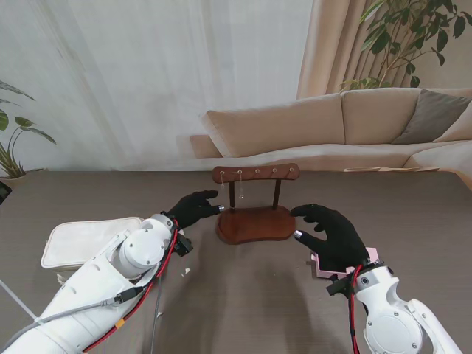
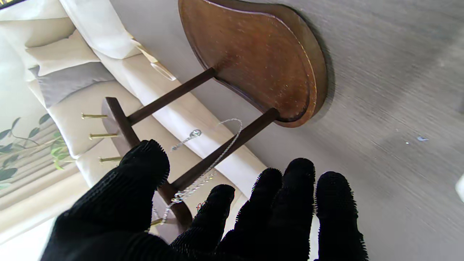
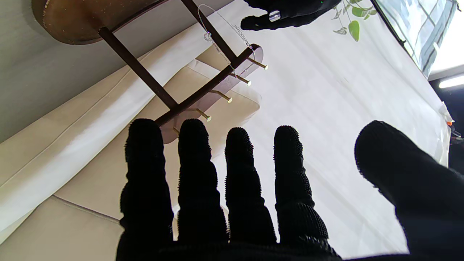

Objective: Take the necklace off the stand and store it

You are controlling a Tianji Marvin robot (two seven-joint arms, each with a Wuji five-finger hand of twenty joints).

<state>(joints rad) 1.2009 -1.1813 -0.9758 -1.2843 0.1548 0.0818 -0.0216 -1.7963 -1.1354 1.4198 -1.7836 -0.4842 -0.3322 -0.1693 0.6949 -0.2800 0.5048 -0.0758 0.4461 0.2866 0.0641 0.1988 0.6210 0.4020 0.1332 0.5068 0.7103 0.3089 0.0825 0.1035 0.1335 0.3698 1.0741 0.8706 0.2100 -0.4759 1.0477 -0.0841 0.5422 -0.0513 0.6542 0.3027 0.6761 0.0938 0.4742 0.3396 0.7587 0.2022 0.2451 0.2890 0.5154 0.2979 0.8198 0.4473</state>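
The wooden stand (image 1: 256,199) sat on the table (image 1: 243,295) and serves as the landmark here. Its crossbar carried a row of brass pegs (image 3: 227,99), and the necklace (image 1: 231,186) hung from the pegs at the stand's left end, a thin silver chain (image 2: 214,163) draped beside the left post with a small pendant (image 2: 195,133) dangling free. My left hand (image 1: 196,208) was at the left end of the stand, below the crossbar, fingers spread and thumb apart, holding nothing; its fingertips (image 2: 221,194) lay close to the chain, though from the wrist view I could not tell whether they touched it. My right hand (image 1: 332,234) hovered off the stand's right side, nearer to me than the base, all five fingers (image 3: 239,152) splayed wide and empty. A pink box (image 1: 321,264) lay partly under that hand. A cream pouch (image 1: 81,240) lay well to the left of the stand, beside my left arm.
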